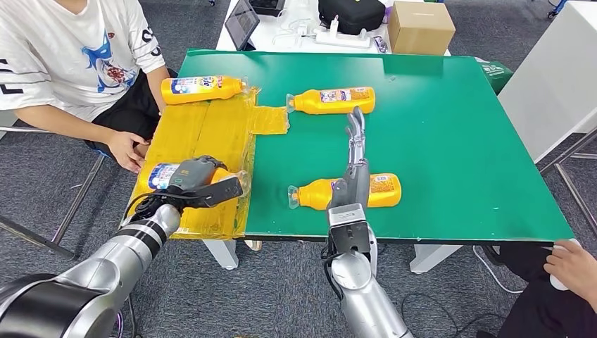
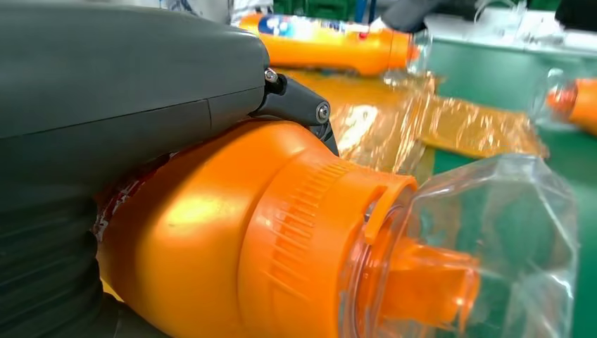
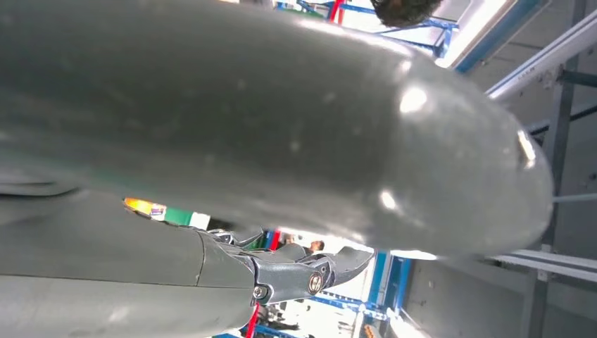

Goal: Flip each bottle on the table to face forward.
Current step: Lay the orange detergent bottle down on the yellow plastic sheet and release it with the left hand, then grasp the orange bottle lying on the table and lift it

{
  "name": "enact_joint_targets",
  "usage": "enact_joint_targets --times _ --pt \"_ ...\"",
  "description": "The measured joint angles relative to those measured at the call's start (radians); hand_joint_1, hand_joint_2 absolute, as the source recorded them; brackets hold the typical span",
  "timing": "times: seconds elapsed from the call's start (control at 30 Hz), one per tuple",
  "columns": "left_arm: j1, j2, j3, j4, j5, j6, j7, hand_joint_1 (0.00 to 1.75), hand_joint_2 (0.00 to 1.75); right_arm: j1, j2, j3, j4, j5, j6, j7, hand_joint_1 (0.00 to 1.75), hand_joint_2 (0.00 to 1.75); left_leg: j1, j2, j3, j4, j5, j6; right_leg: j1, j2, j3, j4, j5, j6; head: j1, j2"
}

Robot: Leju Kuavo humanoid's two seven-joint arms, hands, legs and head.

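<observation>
Four orange bottles with clear caps lie on their sides. One bottle (image 1: 204, 89) is at the far left on yellow film (image 1: 211, 130), and another (image 1: 331, 100) lies on the green mat (image 1: 450, 127) at far centre. A third (image 1: 384, 190) lies near the front edge, partly hidden behind my right hand (image 1: 355, 158), which stretches flat and straight over it, holding nothing. My left hand (image 1: 200, 182) grips the fourth bottle (image 1: 156, 176) at the near left on the film. Up close, that bottle (image 2: 232, 232) sits under my left hand (image 2: 127, 84). The right wrist view shows my right hand (image 3: 281, 127) with nothing in it.
A person in a white T-shirt sits at the left, one hand (image 1: 127, 149) close to the film's edge. Another person's hand (image 1: 574, 260) is at the lower right. Beyond the mat stand a cardboard box (image 1: 420, 27), a tablet (image 1: 243, 20) and a black bag (image 1: 350, 13).
</observation>
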Motion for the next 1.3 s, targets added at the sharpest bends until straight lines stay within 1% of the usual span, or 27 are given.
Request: enact_joint_targets --times 0.03,0.07,0.1,0.37,0.5,0.63,0.8,1.1,1.23,1.3 --pt "0.001 0.0 0.0 0.002 0.001 -0.006 0.0 0.52 1.75 0.0 0.0 0.0 0.003 0.0 0.003 0.0 0.0 0.0 0.0 0.0 0.0 0.0 0.0 0.0 0.0 0.0 0.0 0.0 0.0 0.0 0.0 0.0" --pt "0.002 0.001 0.0 0.005 0.002 -0.013 0.0 0.14 1.75 0.0 0.0 0.0 0.006 -0.001 0.007 0.0 0.0 0.0 0.0 0.0 0.0 0.0 0.0 0.0 0.0 0.0 0.0 0.0 0.0 0.0 0.0 0.0" --pt "0.002 0.001 0.0 0.007 0.003 -0.02 -0.001 0.0 1.75 0.0 0.0 0.0 0.009 -0.002 0.012 0.0 0.0 0.0 0.0 0.0 0.0 0.0 0.0 0.0 0.0 0.0 0.0 0.0 0.0 0.0 0.0 0.0" --pt "0.029 0.001 -0.001 0.013 0.021 -0.039 -0.013 0.0 1.75 0.0 0.0 -0.001 0.036 -0.011 0.042 0.008 0.0 0.0 0.0 0.0 0.0 0.0 0.0 0.0 0.0 0.0 0.0 0.0 0.0 0.0 0.0 0.0" --pt "0.035 0.001 0.0 0.014 0.023 -0.04 -0.013 0.0 0.0 -0.001 0.0 -0.001 0.044 -0.012 0.045 0.008 0.0 0.0 0.0 0.0 0.0 0.0 0.0 0.0 0.0 0.0 0.0 0.0 0.0 0.0 0.0 0.0" --pt "0.039 0.001 0.006 0.015 0.054 -0.062 -0.025 0.0 0.0 -0.001 0.0 -0.001 0.051 -0.017 0.053 0.009 0.0 0.0 0.0 0.0 0.0 0.0 0.0 0.0 0.0 0.0 0.0 0.0 0.0 0.0 0.0 0.0" --pt "0.044 0.0 0.035 0.015 0.112 -0.132 -0.06 0.0 0.0 -0.005 0.0 -0.003 0.062 -0.022 0.068 0.01 0.0 0.0 0.0 0.0 0.0 0.0 0.0 0.0 0.0 0.0 0.0 0.0 0.0 0.0 0.0 0.0" --pt "0.047 0.0 0.062 0.015 0.141 -0.171 -0.082 0.0 0.0 -0.009 0.0 -0.004 0.073 -0.023 0.072 0.01 0.0 0.0 0.0 0.0 0.0 0.0 0.0 0.0 0.0 0.0 0.001 0.0 0.0 0.0 0.0 0.0" --pt "0.048 -0.002 0.094 0.015 0.213 -0.218 -0.12 0.0 0.0 -0.013 0.0 -0.005 0.079 -0.024 0.08 0.01 0.0 0.0 0.0 0.0 0.001 0.0 0.0 0.0 0.0 0.0 0.001 0.0 0.0 0.0 0.0 0.0" --pt "0.049 -0.003 0.128 0.014 0.293 -0.273 -0.152 0.0 0.0 -0.015 0.0 -0.005 0.083 -0.024 0.082 0.008 0.0 0.0 0.0 0.0 0.001 0.0 0.001 0.0 0.0 0.0 0.001 0.0 0.0 0.0 0.0 0.0"
